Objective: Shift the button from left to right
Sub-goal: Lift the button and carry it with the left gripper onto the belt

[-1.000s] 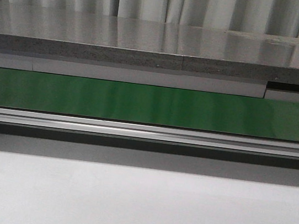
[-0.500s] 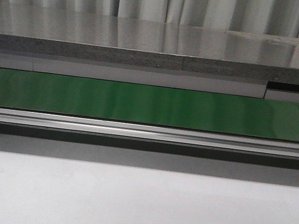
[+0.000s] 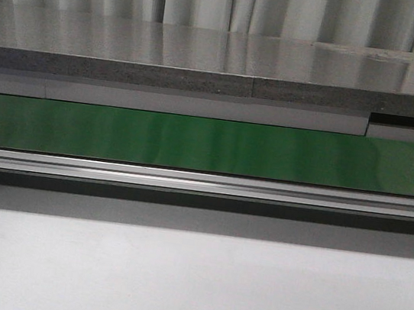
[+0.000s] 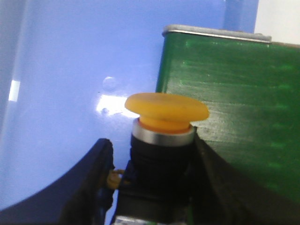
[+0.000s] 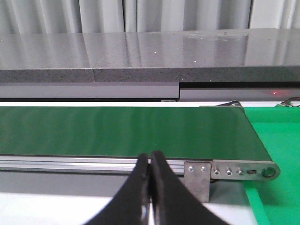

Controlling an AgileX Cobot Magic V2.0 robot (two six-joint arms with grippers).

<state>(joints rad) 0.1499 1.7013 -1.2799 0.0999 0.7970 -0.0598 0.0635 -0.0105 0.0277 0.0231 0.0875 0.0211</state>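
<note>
The button (image 4: 166, 108) fills the left wrist view: a yellow-orange mushroom head, a silver ring and a black body. My left gripper (image 4: 151, 143) is shut on that body, one dark finger on each side. The button hangs over a blue surface (image 4: 70, 93), beside the end of the green conveyor belt (image 4: 234, 93). My right gripper (image 5: 151, 155) is shut with nothing in it. It sits in front of the belt (image 5: 117, 129), near the belt's right end. The front view shows neither gripper nor the button.
The green belt (image 3: 208, 144) runs across the front view behind an aluminium rail (image 3: 203, 183). Behind it is a grey stone counter (image 3: 220, 64); in front lies a white table (image 3: 189, 283). A green surface (image 5: 276, 136) lies past the belt's right end.
</note>
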